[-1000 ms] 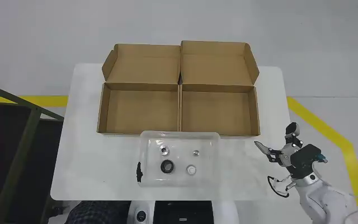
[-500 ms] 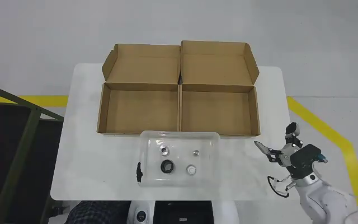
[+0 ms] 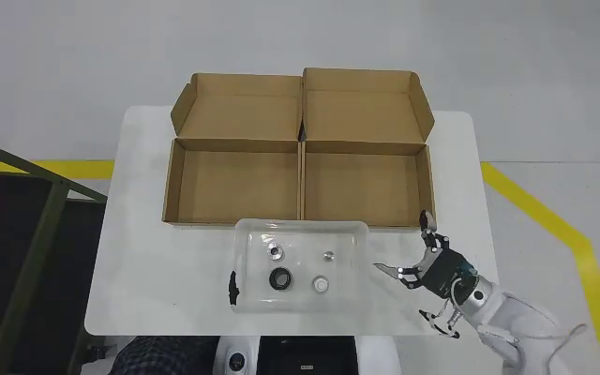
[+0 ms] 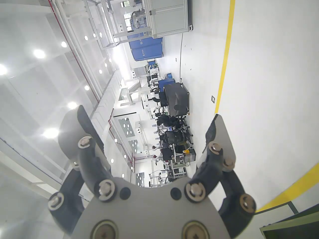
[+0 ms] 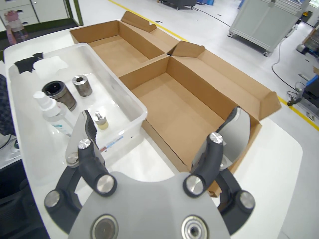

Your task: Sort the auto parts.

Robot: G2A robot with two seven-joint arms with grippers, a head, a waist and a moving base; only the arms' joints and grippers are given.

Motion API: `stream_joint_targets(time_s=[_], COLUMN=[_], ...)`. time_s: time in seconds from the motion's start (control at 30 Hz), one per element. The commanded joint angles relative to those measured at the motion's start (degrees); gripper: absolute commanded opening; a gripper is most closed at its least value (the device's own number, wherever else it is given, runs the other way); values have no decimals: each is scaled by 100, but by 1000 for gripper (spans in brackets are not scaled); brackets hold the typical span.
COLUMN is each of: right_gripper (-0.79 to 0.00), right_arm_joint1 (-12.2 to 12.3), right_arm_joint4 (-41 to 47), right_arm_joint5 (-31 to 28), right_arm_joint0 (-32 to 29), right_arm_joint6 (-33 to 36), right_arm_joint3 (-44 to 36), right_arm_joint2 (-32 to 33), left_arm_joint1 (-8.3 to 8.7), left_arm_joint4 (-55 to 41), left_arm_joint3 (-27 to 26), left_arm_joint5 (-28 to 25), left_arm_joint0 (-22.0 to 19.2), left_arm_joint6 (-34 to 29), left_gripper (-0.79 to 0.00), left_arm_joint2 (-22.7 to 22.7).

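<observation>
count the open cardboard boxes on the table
2, side by side and touching: one open brown cardboard box on the robot's left, the other box on its right, both behind the clear plastic bin. None look hidden.

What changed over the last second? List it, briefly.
The right pincer moved inward from the edge of the table toward the tray, open and empty. The tray, parts and boxes stayed put.
</observation>
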Motion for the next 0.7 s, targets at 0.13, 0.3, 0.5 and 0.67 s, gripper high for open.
stream_joint_targets(time_s=[0.13,0.3,0.5,0.67], right_gripper=[0,0,0,0], right_arm_joint1=[37,57,58,55], right_arm_joint4=[-341,-422,-322,-105], right_arm_joint5=[-284,-501,-622,-622], right_arm_joint0=[168,389,643,860], right_arm_joint6=[152,459,1104,1603], right_arm_joint3=[-140,-106,-1,125], right_arm_joint2=[-416,-822,-1350,-1642], left_arm_joint1=[0,0,0,0], left_arm_joint4=[0,0,0,0], left_arm_joint3=[0,0,0,0], left_arm_joint5=[0,0,0,0], left_arm_joint0=[0,0,0,0], left_arm_joint6=[0,0,0,0], left_gripper=[0,0,0,0], left_arm_joint2=[0,0,0,0])
